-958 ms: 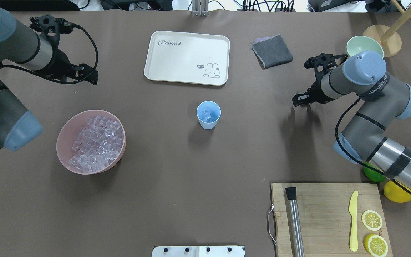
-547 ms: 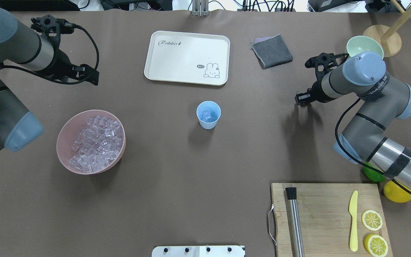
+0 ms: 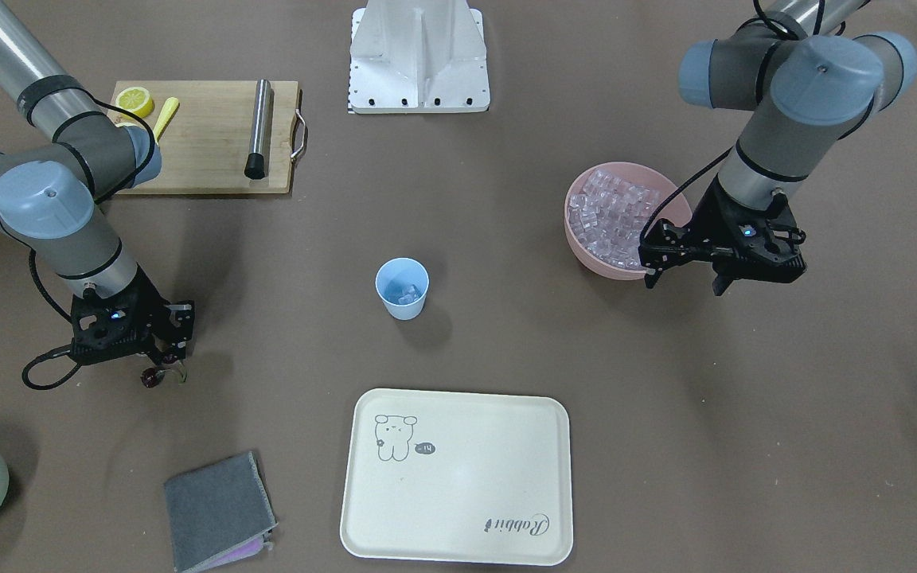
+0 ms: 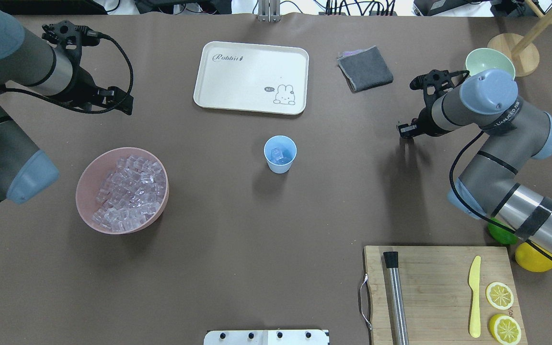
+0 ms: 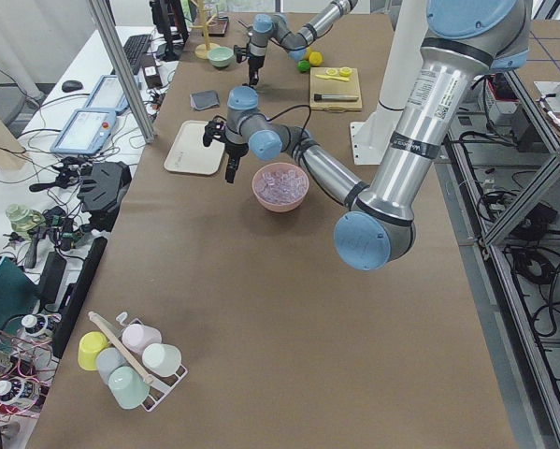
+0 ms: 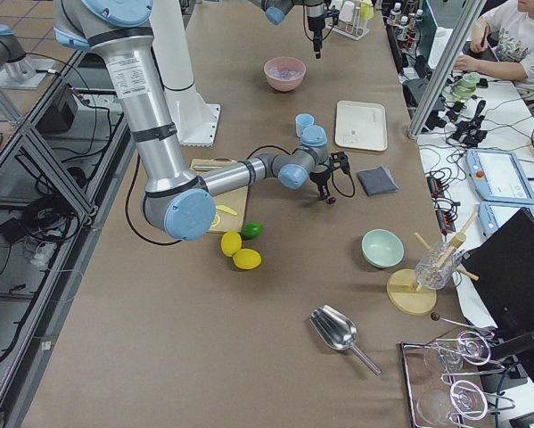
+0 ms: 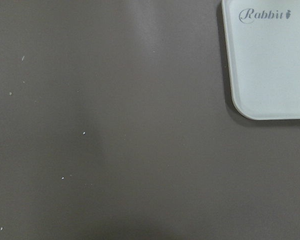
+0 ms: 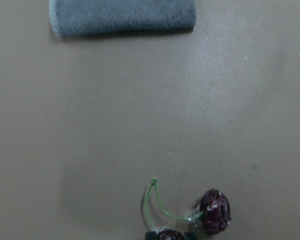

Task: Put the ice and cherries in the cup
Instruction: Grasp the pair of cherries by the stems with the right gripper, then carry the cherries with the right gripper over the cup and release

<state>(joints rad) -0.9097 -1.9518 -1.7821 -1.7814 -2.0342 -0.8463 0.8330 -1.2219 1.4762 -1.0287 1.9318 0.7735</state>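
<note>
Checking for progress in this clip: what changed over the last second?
The right gripper edged slightly away from the cup, toward the far side, over the cherries. Whether it grips them is unclear. The left gripper, cup and pink bowl of ice stayed put.

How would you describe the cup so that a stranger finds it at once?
From the cream rabbit tray, look toward the robot's base: the cup stands alone on the bare brown table. It is small, light blue, handleless, with a little ice inside, unlike the far larger pink bowl heaped with ice.
</note>
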